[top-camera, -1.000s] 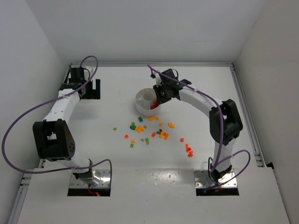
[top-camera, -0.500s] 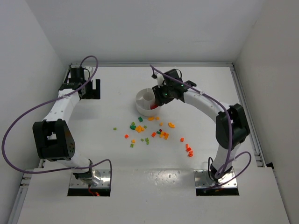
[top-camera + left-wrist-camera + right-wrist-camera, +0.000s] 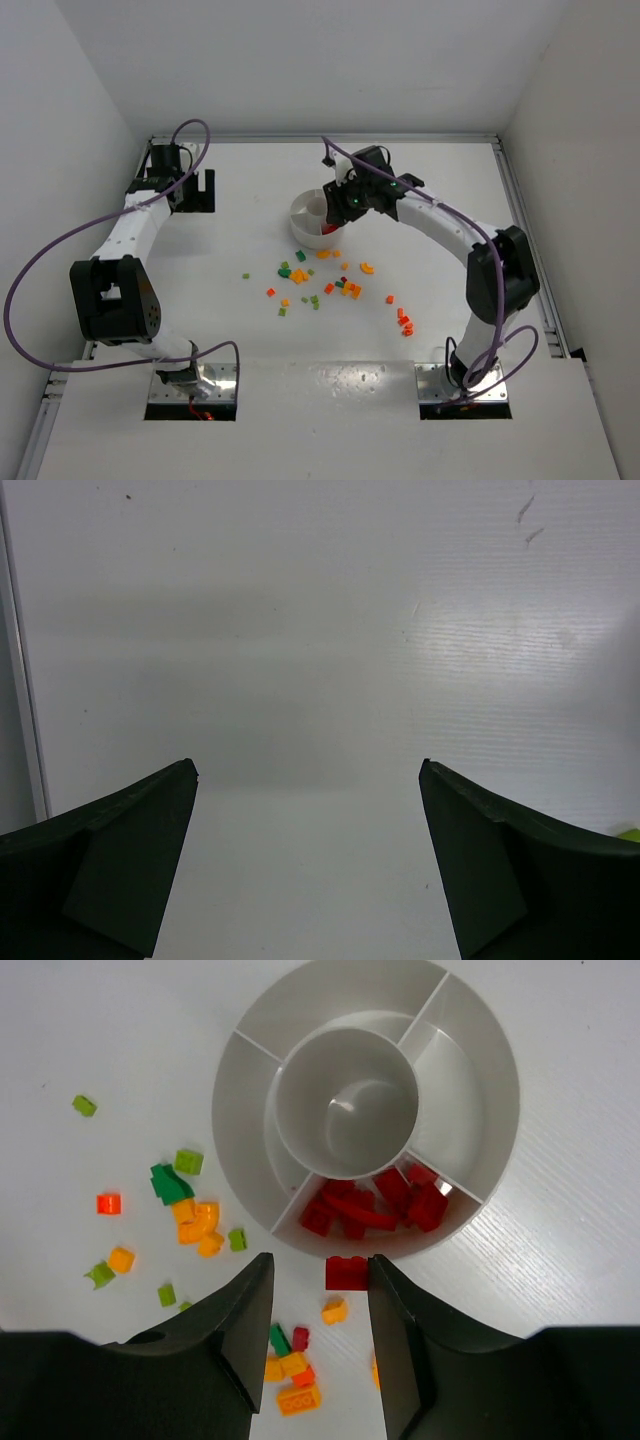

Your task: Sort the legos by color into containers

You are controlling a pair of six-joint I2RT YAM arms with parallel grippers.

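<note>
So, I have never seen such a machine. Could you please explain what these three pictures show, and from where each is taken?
It is two white arms, a left arm and a right arm, bolted to a table. The wide picture is from a fixed camera above and behind them. The other two are from wrist cameras, each looking past its own dark fingers. The left hand is open over bare table, holding nothing. The right hand is open at a round white dish. One wedge holds red bricks; one more red brick shows between the fingers, by the rim. Small red, orange and green bricks lie loose on the table.
</note>
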